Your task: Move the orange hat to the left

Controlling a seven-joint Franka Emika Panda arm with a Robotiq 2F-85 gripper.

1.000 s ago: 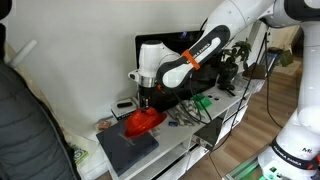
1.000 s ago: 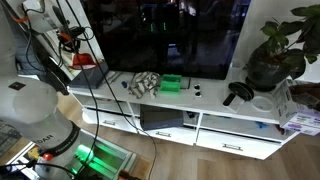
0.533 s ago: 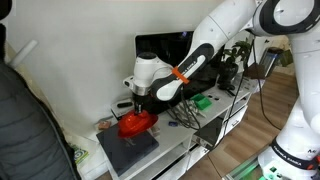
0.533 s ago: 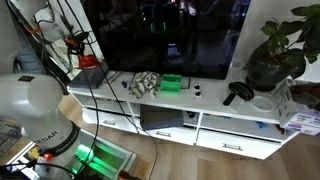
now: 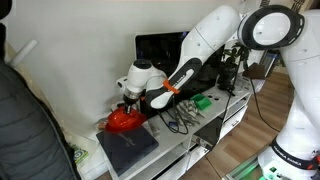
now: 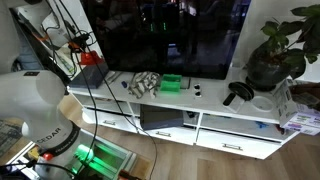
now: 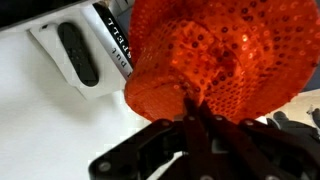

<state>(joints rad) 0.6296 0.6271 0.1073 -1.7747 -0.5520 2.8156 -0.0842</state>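
Note:
The orange hat [image 5: 124, 119] is a red-orange sequined soft hat. It hangs from my gripper [image 5: 133, 102] above the left end of the white TV cabinet. In the wrist view the hat [image 7: 215, 55] fills the upper right, and my gripper [image 7: 193, 108] is shut on a pinch of its fabric. In an exterior view the hat [image 6: 90, 60] shows as a small red patch at the cabinet's far left, beside the arm.
A dark flat pad [image 5: 128, 146] lies below the hat. A black remote [image 7: 78, 52] on a white device lies left of the hat. A TV [image 6: 160, 35], a green box [image 6: 171, 83], cables and a potted plant [image 6: 270, 55] stand on the cabinet.
My gripper has carried the hat leftward along the cabinet and a little lower. In the exterior view facing the TV, the hat is still in sight at the far left.

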